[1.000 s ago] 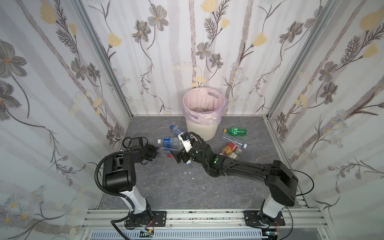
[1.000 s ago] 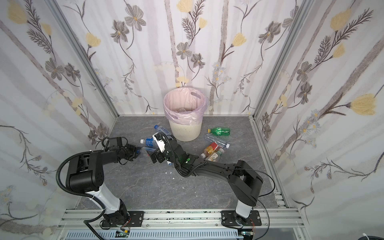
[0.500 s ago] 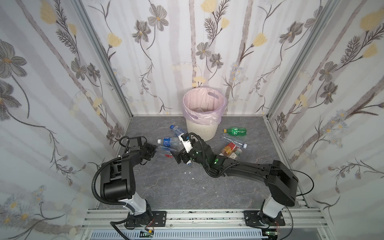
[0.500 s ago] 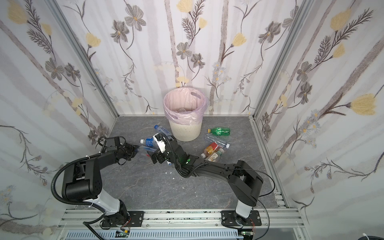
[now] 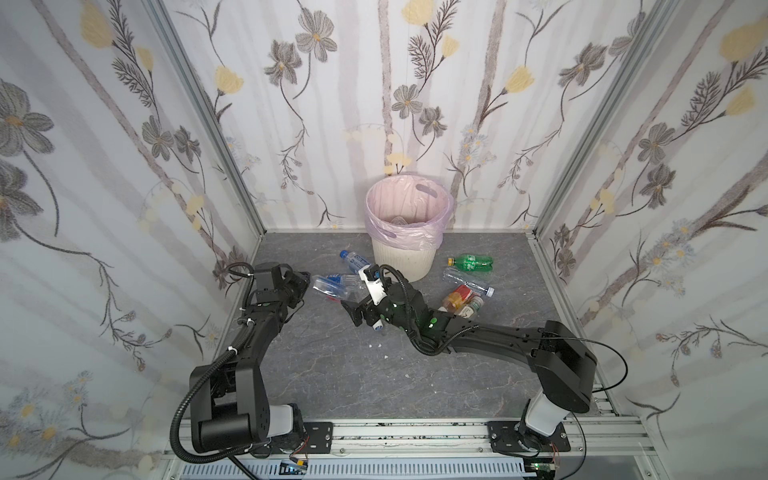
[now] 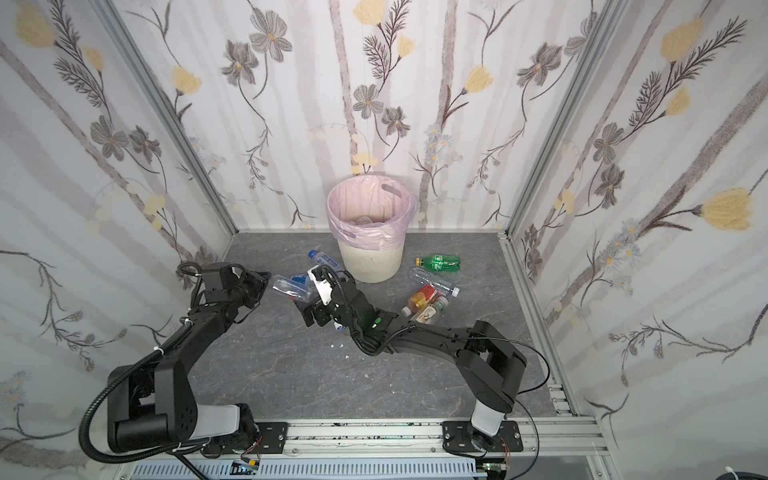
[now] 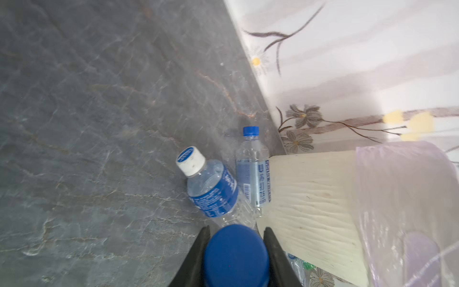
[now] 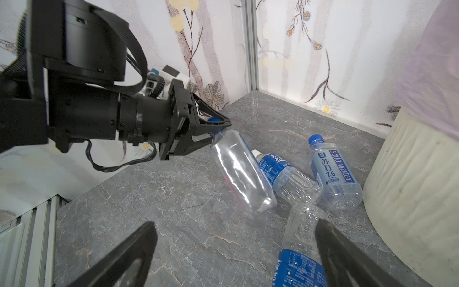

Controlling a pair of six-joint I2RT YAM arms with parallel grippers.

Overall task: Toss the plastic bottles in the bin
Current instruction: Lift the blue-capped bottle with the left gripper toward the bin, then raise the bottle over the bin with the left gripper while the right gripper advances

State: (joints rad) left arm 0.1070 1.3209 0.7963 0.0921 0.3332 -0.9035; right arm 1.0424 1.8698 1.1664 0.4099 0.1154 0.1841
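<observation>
The bin (image 5: 401, 262) stands against the back wall (image 5: 374, 104) with its mouth open upward, so bottles can be dropped in from above. The left gripper (image 8: 223, 126) is pinched on the blue cap (image 7: 236, 256) of a clear bottle (image 8: 242, 174), which slants down from it. I cannot tell whether its base clears the floor (image 5: 332, 374). The right gripper (image 8: 233, 238) is spread wide over a blue-labelled bottle (image 8: 301, 248), probably lining up a grasp. Other bottles (image 5: 471, 262) lie scattered near the bin.
</observation>
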